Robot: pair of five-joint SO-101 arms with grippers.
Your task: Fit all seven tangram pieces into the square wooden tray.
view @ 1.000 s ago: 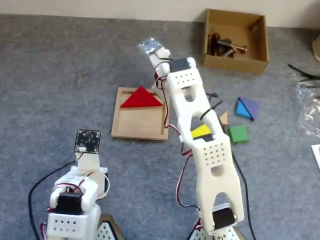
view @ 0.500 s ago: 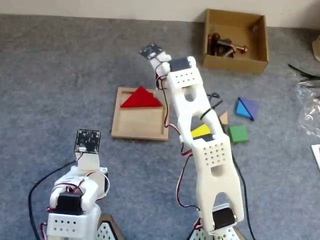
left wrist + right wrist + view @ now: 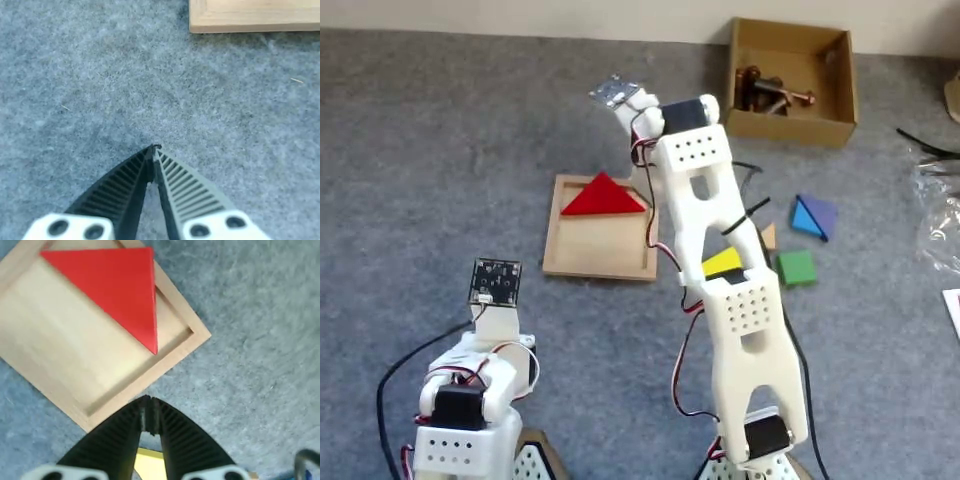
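Triangle (image 3: pixel 604 197) in tray (image 3: pixel 600 252); loose pieces (image 3: pixel 797 267) right, box (image 3: pixel 788 128) behind.

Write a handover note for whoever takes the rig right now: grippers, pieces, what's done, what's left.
Left gripper: shut, empty, over the carpet short of the tray.
Right gripper: shut, empty, above the tray's rim.
Half done: red triangle in the tray, one corner still up on the rim.
Left: the rest; yellow piece, green square, blue triangle and purple piece lie on the carpet right of the tray.
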